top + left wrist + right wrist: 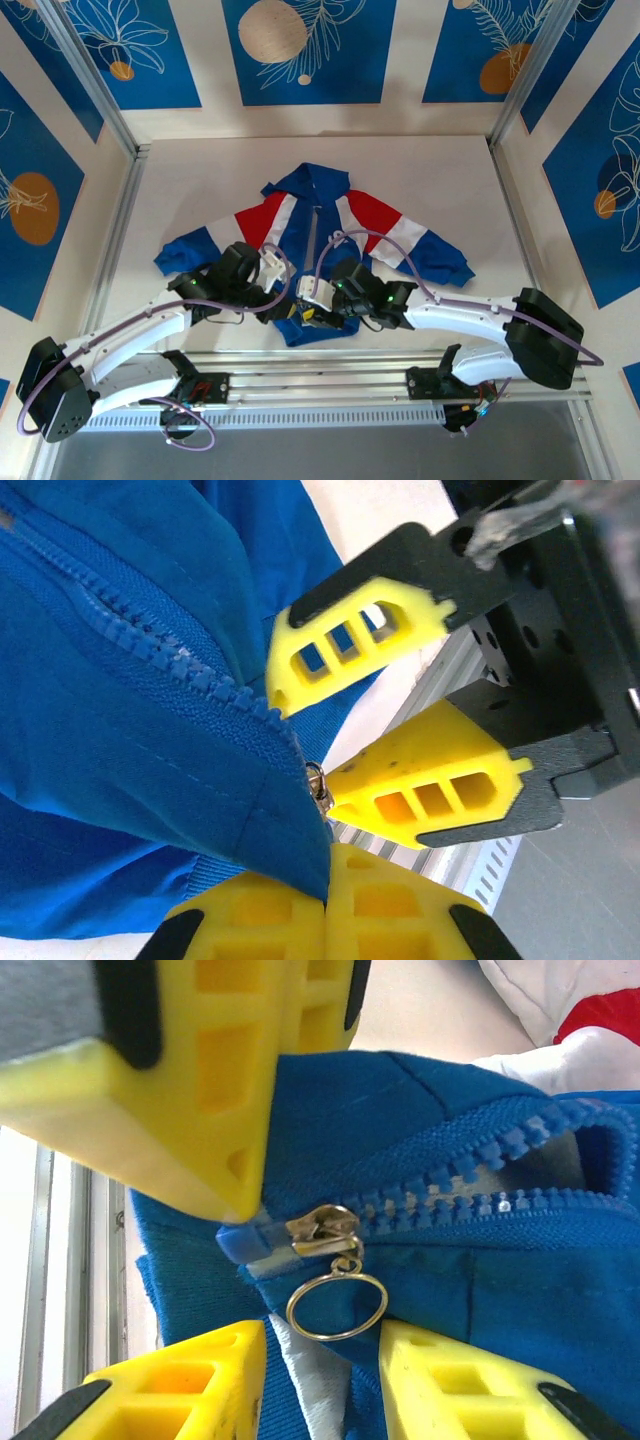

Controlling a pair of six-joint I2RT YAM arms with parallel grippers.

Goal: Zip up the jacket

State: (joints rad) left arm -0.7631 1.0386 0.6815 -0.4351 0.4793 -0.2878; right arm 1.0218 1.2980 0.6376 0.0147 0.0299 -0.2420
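Observation:
The jacket [330, 215] lies spread flat on the table, blue with red and white panels, its front zipper parted above the hem. In the left wrist view my left gripper [328, 855] is shut on the blue hem corner of the jacket [120, 740]. Its yellow fingers [215, 1130] press the fabric just beside the metal zipper slider [322, 1228]. My right gripper [322, 1338] is open, and the slider's ring pull [337, 1305] hangs loose between its fingers without touching them. From the left wrist, the right gripper [305, 738] straddles the slider [318, 780]. Both grippers [293, 308] [313, 312] meet at the hem.
A metal rail [330, 385] runs along the near table edge just below the hem. The jacket's sleeves [185, 250] [440, 255] spread out to both sides. Frame posts [120, 130] [520, 100] and patterned walls enclose the table [430, 170].

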